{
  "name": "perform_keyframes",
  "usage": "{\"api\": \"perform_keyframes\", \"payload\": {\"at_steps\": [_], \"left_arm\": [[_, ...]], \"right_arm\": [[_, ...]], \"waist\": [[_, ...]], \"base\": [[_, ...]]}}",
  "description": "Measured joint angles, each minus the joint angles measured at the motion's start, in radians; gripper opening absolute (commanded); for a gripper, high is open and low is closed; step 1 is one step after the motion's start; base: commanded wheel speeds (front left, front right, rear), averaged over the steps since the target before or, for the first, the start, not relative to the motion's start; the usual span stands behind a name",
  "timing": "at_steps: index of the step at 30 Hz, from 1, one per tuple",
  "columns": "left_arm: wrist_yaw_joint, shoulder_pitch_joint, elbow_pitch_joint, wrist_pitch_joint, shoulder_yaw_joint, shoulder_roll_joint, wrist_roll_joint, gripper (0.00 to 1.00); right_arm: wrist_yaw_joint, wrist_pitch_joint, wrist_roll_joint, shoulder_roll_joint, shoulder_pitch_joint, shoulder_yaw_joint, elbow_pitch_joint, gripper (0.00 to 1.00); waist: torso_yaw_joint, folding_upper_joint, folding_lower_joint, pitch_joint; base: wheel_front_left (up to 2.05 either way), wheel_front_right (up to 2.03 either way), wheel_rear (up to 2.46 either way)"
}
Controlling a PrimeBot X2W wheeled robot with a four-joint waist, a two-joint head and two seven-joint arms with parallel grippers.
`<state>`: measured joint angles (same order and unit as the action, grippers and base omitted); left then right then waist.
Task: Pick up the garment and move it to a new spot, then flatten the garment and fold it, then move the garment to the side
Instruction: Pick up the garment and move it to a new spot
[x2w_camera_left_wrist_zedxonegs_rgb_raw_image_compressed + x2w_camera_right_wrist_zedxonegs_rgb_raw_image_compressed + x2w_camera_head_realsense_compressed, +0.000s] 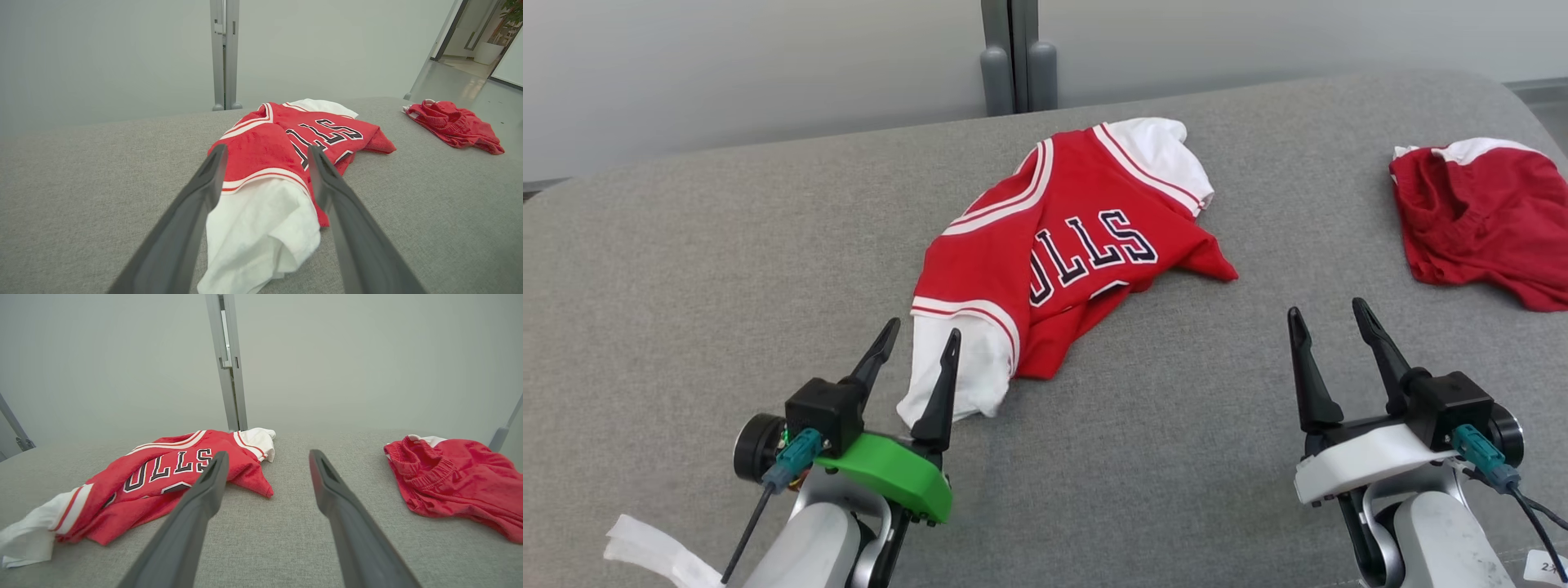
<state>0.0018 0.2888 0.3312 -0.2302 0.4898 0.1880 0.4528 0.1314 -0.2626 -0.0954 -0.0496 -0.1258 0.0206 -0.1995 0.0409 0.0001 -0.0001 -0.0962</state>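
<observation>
Garment (pixel 1062 261): a red jersey with white sleeves. It lay crumpled and unfolded at the middle of the grey padded surface (pixel 686 269).

Working from your left:
- Your left gripper (pixel 924 328) stood with its fingers spread wide and gripped nothing. The near white sleeve lay between them. You could not tell whether either finger touched the cloth.
- Red-and-white striped trim ran where that sleeve met the red body. The body was bunched, with its lower edge folded under.
- Across the chest you could read "ULLS" in dark letters edged white. A fold hid whatever came before them.
- The second white sleeve sat at the far end, toward the grey post (pixel 1013 57).
- Your right gripper (pixel 1326 307), also wide open and empty, hovered over bare surface, well apart from the jersey.
- Farthest right, red shorts (pixel 1478 220) with white trim lay heaped near the edge.
</observation>
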Motion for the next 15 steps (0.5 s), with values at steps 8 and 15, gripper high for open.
{"api": "perform_keyframes", "payload": {"at_steps": [8,15], "left_arm": [[0.061,-0.1,-0.08,-0.006,-0.04,0.002,0.039,1.0],[0.096,-0.202,-0.111,-0.028,-0.102,-0.028,0.065,1.0]], "right_arm": [[0.0,0.0,0.022,0.0,0.021,-0.012,-0.023,1.0],[0.0,0.0,0.019,0.0,0.049,-0.012,-0.028,1.0]], "waist": [[-0.018,0.0,0.0,0.065],[-0.027,0.0,0.0,0.088]], "base": [[0.0,0.0,0.0],[0.0,0.0,0.0]]}}
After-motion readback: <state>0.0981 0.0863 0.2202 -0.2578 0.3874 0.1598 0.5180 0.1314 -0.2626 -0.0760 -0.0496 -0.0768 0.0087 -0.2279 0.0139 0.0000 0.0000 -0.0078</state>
